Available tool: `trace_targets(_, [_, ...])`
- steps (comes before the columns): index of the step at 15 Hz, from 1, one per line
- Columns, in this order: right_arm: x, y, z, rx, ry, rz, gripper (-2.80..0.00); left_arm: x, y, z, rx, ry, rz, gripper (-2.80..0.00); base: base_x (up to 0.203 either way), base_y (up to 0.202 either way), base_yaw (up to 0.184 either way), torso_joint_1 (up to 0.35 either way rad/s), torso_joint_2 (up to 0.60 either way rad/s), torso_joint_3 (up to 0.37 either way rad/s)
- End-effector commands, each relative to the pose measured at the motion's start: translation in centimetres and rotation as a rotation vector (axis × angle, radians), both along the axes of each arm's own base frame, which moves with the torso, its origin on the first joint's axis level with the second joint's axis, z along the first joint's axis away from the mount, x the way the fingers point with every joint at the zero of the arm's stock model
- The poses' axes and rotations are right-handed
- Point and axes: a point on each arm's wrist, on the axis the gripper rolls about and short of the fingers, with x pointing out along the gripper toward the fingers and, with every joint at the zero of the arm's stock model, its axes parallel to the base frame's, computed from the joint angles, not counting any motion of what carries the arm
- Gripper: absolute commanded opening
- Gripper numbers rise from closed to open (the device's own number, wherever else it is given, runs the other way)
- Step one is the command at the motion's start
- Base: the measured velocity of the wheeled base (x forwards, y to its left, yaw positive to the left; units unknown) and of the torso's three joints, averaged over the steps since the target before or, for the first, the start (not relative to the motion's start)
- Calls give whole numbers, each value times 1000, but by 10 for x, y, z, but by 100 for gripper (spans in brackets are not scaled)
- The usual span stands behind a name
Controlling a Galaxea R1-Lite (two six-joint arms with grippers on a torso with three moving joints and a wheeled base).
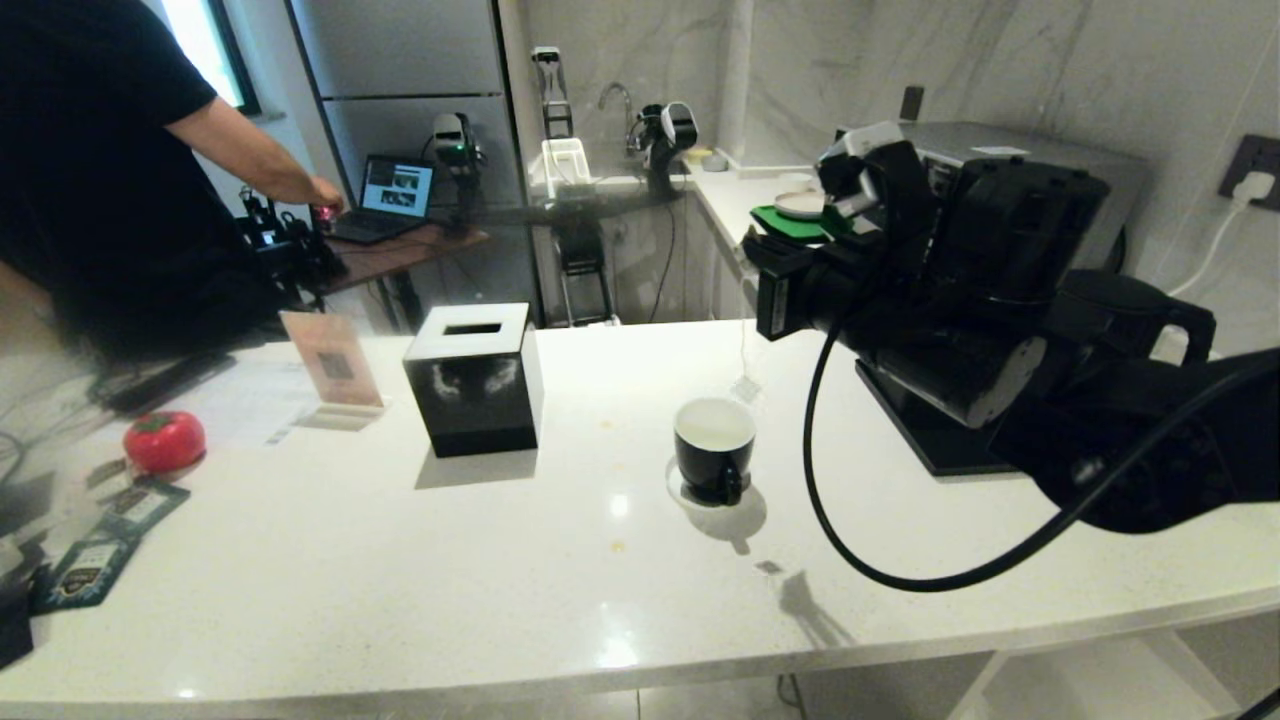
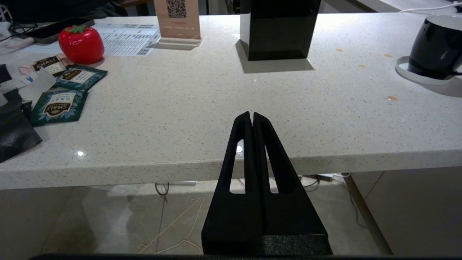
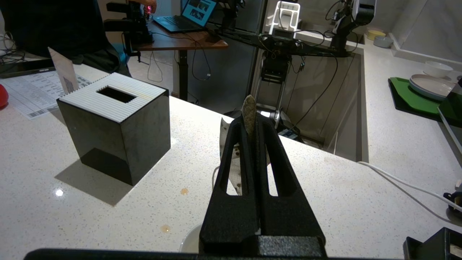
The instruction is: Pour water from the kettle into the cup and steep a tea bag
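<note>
Right gripper (image 3: 252, 121) clamped on the tea bag.
The paper tag (image 1: 745, 388) hangs by its string below the gripper, just above the cup (image 1: 714, 448); left gripper (image 2: 251, 116) closed, empty.

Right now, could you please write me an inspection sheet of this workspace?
Surface: white counter, a few brownish drops near the cup.
Job's things: cup upright; tea bag in the right gripper, its tag hanging on the string just beyond the rim; kettle behind the right arm; water cannot be told.
Clutter: tissue box, red strawberry-shaped object, teal packets, QR sign.
Grippers: right gripper shut on the tea bag, above the cup; left gripper shut, empty, off the counter's edge.
Cables: black cable looping under the right arm; white cable to a wall socket.
Surroundings: person at a laptop.
</note>
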Motion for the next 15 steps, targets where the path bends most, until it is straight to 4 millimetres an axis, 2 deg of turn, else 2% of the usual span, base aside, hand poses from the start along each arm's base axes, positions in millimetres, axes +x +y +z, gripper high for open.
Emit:
trace_targets(1, [0, 0, 0, 2, -5, 1, -280, 0, 0, 0, -1, 1, 3, -280, 0, 0, 0, 0, 0, 0])
trace_targets(15, [1, 1, 6, 19, -16, -4, -280, 0, 0, 0, 32, 2, -12, -280, 0, 0, 0, 0, 0, 0])
